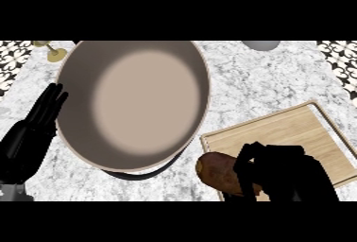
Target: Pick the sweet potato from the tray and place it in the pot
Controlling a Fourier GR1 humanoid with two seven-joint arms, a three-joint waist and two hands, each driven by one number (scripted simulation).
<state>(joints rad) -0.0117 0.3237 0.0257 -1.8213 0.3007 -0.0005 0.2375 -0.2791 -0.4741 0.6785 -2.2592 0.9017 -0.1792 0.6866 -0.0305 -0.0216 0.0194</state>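
The sweet potato (217, 172) is at the tray's (293, 132) near-left corner, just right of the pot (198, 90) and outside it. The right hand (286, 175) has its fingers curled round the potato's right side, hiding that end; only the brown left part shows. Whether the potato rests on the wood or is lifted off it cannot be told. The hand also covers the tray's near edge, and the tray's right corner runs out of view.

The pot fills the left-centre of the table (258, 80); its far rim is cut off, and a dark handle (150, 173) peeks out under its near rim.

The left hand (31, 137) rests at the left edge, fingers straight and together, pointing far, just beside the pot's wall.

At the far edge, a gold object (52, 51) on the left and a grey object (261, 44) on the right are both cut off and hard to identify.
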